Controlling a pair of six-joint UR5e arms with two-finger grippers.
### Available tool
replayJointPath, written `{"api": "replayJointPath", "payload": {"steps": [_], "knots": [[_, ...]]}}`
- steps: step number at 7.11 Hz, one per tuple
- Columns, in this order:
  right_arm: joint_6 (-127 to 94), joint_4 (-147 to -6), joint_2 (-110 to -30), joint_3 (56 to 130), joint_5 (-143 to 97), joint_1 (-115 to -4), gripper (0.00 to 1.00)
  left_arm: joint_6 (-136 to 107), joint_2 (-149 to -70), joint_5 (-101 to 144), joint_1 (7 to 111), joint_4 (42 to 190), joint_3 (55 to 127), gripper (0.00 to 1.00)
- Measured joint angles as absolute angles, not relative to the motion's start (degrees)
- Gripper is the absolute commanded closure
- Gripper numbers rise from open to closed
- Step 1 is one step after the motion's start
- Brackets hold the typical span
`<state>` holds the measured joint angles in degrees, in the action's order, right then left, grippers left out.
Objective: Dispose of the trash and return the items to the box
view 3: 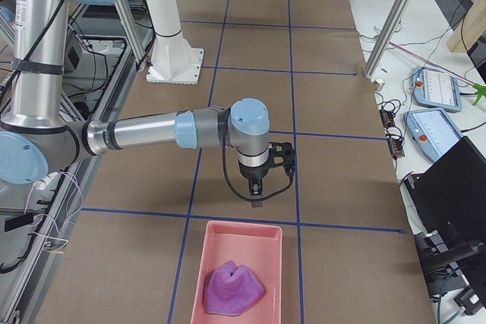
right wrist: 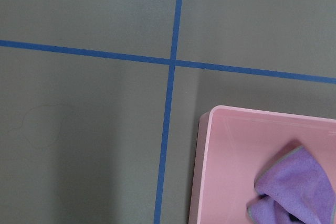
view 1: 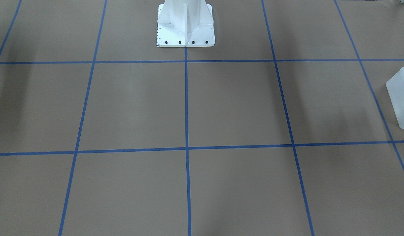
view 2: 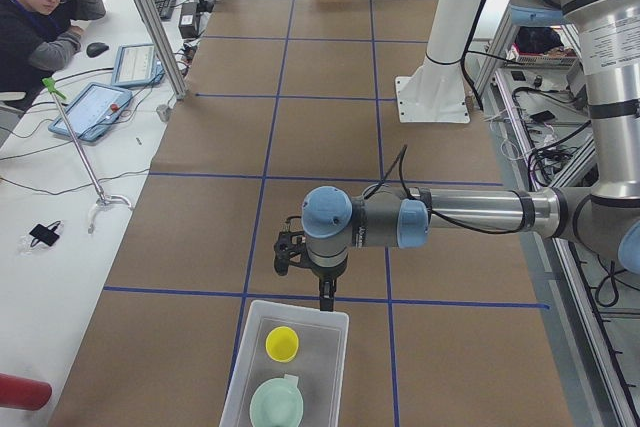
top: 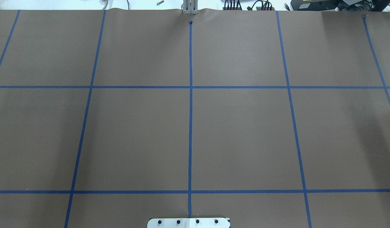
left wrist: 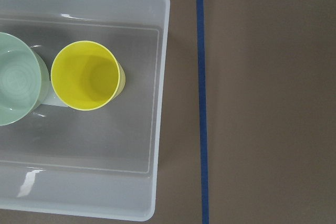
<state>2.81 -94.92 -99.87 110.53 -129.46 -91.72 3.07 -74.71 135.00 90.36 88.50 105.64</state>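
Note:
The frosted white box (view 2: 243, 372) stands at the table's end on my left. The yellow cup (view 2: 282, 343) and the pale green bowl (view 2: 277, 406) stand upright inside it, side by side. The left wrist view looks straight down on the box (left wrist: 161, 77), the cup (left wrist: 86, 75) and the bowl (left wrist: 16, 85). My left gripper (view 2: 325, 299) hangs just above the box's inner end; I cannot tell if it is open or shut. My right gripper (view 3: 257, 201) hangs above the table beside a pink tray (view 3: 266, 233); its state cannot be told either.
The pink tray (right wrist: 202, 182) holds a crumpled purple cloth (right wrist: 286, 187) at the table's end on my right. A corner of the box (view 1: 401, 98) shows in the front view. An operator (view 2: 40, 7) sits at a side desk with tablets.

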Motion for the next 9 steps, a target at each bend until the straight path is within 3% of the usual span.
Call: {"api": "replayJointPath", "payload": {"steps": [9], "knots": [[2.7,-95.0,-99.9,112.8,-129.6,-90.4,0.0,3.1,-74.7,134.9,90.4,88.4,105.5,0.02]]}}
